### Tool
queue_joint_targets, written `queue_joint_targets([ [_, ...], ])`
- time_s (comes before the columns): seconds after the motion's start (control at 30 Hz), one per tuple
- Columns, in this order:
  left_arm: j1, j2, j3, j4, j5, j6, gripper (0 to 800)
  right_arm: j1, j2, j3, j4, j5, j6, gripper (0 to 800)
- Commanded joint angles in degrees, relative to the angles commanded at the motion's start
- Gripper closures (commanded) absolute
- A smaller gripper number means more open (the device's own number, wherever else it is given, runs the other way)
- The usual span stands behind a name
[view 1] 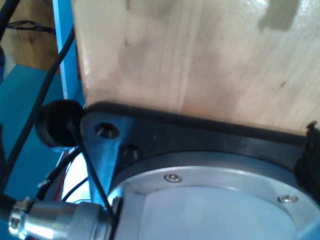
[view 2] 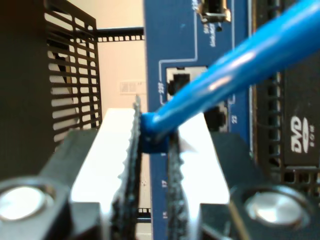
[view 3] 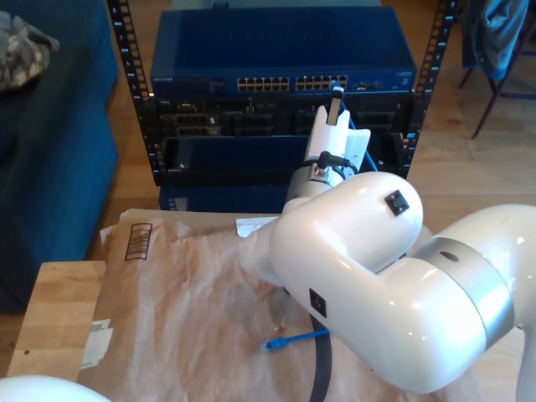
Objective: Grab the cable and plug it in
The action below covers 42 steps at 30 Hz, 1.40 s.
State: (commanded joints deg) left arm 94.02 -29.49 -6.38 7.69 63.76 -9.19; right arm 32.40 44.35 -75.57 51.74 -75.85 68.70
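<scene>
1. My second claw (view 2: 152,150) was clenched on the thin bright blue network cable (view 2: 235,75), just behind one end. Its two white fingers (view 2: 115,145), lined with dark toothed pads, pinched a small blue boot between them.

2. In the second wrist view, that held end sat right in front of the dark blue network switch panel (view 2: 175,40), close to a row of square sockets (view 2: 181,82). I could not tell whether the clip plug had entered a socket; the pads hid its tip.

3. In the exterior view, the white arm reached from the tabletop up to the switch (view 3: 280,63) in the black equipment rack (view 3: 126,92), its claw (view 3: 333,105) at the sockets toward the exterior view's right.

4. The cable's other end (view 3: 293,340) lay loose on the crumpled brown paper (view 3: 184,310) covering the wooden tabletop (view 3: 50,310), near the arm's forearm.

5. The first wrist view showed pale wood (view 1: 200,55) and a grey metal arm flange (view 1: 210,200). I could not tell whether my first claw was released or clenched.

6. Risks, as I judged them: a plug slightly off-line or tilted could jam on the socket rim. Pushing harder could let the cable slide through the pads or bend at the boot. The trailing cable could snag on the arm.
</scene>
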Motion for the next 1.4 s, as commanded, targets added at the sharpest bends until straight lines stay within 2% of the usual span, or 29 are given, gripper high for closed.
queue_joint_targets([
  [0.97, 0.0, 0.0, 0.0, 0.0, 0.0, 0.0, 0, -2.4, 0.4, 0.4, -1.1, 0.5, 0.5, 800],
  [1.17, 0.0, 0.0, 0.0, 0.0, 0.1, 0.0, 0, -2.4, 0.4, 1.1, -3.4, 1.1, 0.6, 800],
  [1.4, 0.0, 0.0, 0.0, 0.0, 0.1, 0.0, 0, -2.5, 0.4, 0.4, -3.2, 1.9, 0.7, 800],
])
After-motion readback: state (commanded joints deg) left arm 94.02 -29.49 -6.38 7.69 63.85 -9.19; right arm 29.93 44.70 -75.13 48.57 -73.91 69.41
